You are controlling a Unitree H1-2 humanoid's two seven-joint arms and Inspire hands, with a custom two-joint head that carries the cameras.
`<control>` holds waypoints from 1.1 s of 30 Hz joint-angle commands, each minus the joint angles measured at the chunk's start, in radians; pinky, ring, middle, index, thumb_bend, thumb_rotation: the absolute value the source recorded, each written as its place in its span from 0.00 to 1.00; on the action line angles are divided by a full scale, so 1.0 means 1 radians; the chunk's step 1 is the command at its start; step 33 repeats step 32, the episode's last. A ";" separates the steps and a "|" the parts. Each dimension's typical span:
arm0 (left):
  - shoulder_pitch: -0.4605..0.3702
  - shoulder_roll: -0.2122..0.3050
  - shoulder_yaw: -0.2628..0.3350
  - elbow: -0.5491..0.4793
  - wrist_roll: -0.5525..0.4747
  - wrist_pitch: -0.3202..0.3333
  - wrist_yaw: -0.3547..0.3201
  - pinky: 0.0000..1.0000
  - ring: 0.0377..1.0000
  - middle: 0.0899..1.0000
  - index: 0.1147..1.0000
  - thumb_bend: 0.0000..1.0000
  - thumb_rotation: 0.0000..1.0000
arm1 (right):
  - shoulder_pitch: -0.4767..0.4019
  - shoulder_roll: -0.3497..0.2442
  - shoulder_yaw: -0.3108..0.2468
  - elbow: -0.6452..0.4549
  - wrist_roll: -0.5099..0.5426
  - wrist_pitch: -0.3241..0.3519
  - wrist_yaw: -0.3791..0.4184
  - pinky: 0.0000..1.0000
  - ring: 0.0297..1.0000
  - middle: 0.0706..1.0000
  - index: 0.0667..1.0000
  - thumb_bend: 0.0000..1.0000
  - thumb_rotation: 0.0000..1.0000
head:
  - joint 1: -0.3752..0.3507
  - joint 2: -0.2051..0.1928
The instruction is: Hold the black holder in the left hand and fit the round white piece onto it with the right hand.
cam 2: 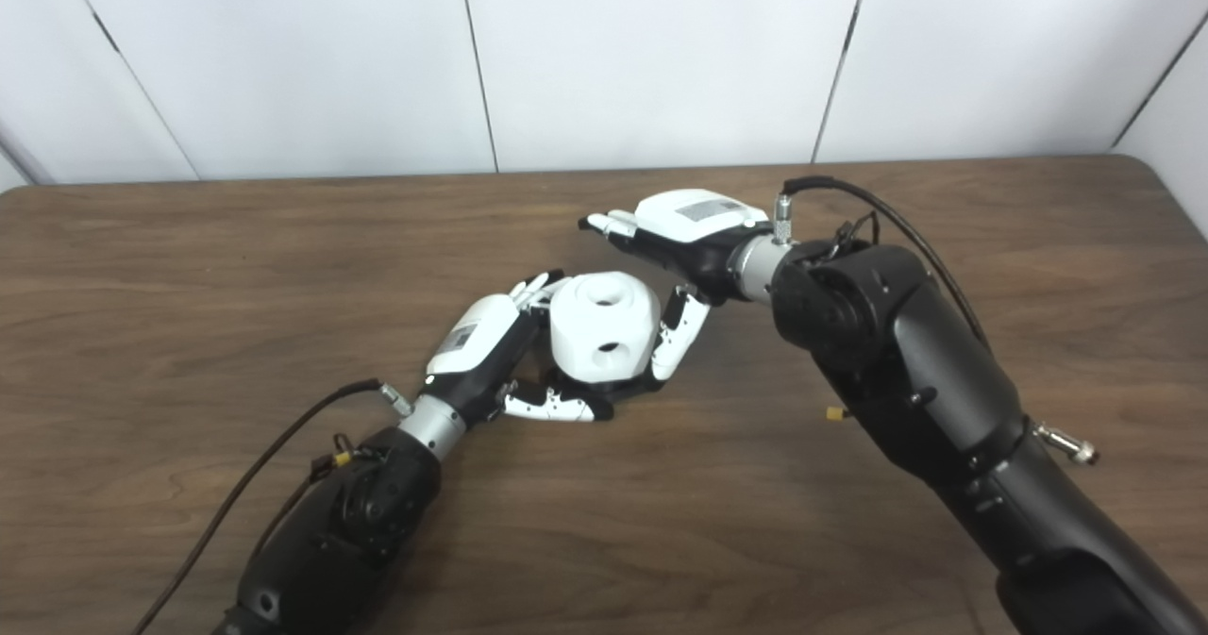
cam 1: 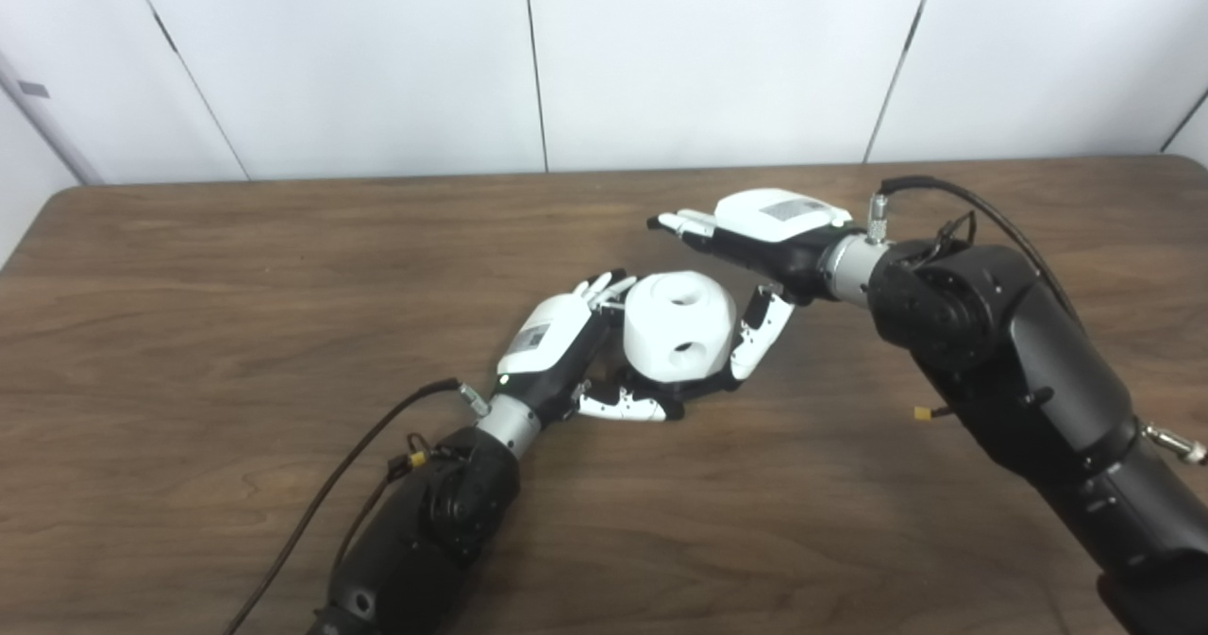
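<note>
Round white piece (cam 1: 679, 324), a chunky rounded block w/ a circular hole on top and another on its front face, sits near table centre, raised a bit off the wood. Under it a dark base shows at about 6 o'clock: prob. the black holder (cam 1: 694, 392), though only a thin strip is visible, so whether the white piece is fully seated on it can't be told.

Left hand (cam 1: 557, 347) is at 9 o'clock of the piece, touching it. Its fingers (cam 1: 604, 288) press against the piece's upper left side and the thumb (cam 1: 623, 407) curls below at 7 o'clock, so the hand is grasping the holder/piece assembly from the side & beneath.

Right hand (cam 1: 769, 229) is at 1–2 o'clock of the piece, palm down, fingers stretched flat and apart toward 9 o'clock above the piece w/o touching it. Its thumb (cam 1: 760, 333) hangs down just beside the piece's right side at 3 o'clock, maybe brushing it. Hand is released, holding nothing.

Brown wooden table (cam 1: 189, 333) lies under everything; white panelled wall (cam 1: 377, 59) runs along 12 o'clock. Black cables trail from both wrists.
</note>
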 commanded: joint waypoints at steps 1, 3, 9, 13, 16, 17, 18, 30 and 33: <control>0.052 -0.030 -0.057 0.044 0.003 0.027 -0.081 1.00 1.00 0.93 0.42 0.52 0.06 | -0.036 -0.001 -0.025 -0.037 0.003 -0.009 -0.027 0.83 0.92 1.00 1.00 0.94 0.24 | 0.001 0.000; 0.053 -0.030 -0.056 0.046 -0.002 0.023 -0.079 1.00 1.00 0.92 0.42 0.52 0.06 | -0.045 -0.005 -0.032 -0.040 0.009 -0.002 -0.014 0.81 0.92 1.00 1.00 0.94 0.24 | 0.001 0.000; 0.052 -0.028 -0.054 0.048 -0.002 0.024 -0.079 1.00 1.00 0.93 0.42 0.52 0.06 | -0.109 -0.051 -0.049 -0.049 0.053 0.037 0.101 0.76 0.94 1.00 1.00 0.97 0.23 | -0.001 0.000; 0.051 -0.028 -0.047 0.055 -0.009 0.021 -0.075 1.00 1.00 0.93 0.42 0.52 0.06 | -0.131 -0.094 -0.064 -0.054 0.099 0.054 0.158 0.75 0.94 1.00 1.00 0.99 0.18 | -0.001 -0.004; 0.050 -0.026 -0.043 0.054 -0.015 0.025 -0.078 1.00 1.00 0.94 0.42 0.52 0.06 | -0.133 -0.123 -0.068 -0.054 0.119 0.079 0.185 0.75 0.93 1.00 1.00 0.98 0.12 | -0.003 -0.005; 0.050 -0.025 -0.043 0.052 -0.016 0.027 -0.080 1.00 1.00 0.94 0.42 0.52 0.06 | -0.132 -0.134 -0.071 -0.053 0.129 0.084 0.191 0.76 0.93 1.00 1.00 0.97 0.11 | -0.004 -0.006; 0.050 -0.023 -0.043 0.050 -0.017 0.028 -0.083 1.00 1.00 0.94 0.42 0.52 0.06 | -0.131 -0.143 -0.073 -0.053 0.138 0.087 0.196 0.76 0.93 1.00 1.00 0.97 0.09 | -0.005 -0.005; 0.047 -0.017 -0.034 0.057 -0.023 0.022 -0.077 1.00 1.00 0.94 0.42 0.52 0.06 | -0.036 -0.196 -0.248 -0.051 0.263 0.006 -0.024 0.68 0.79 0.82 0.79 0.82 0.00 | -0.012 -0.017; 0.048 -0.015 -0.031 0.056 -0.026 0.021 -0.079 1.00 1.00 0.94 0.42 0.52 0.06 | 0.008 -0.149 -0.301 -0.040 0.284 -0.023 -0.140 0.61 0.72 0.75 0.71 0.79 0.00 | -0.012 -0.022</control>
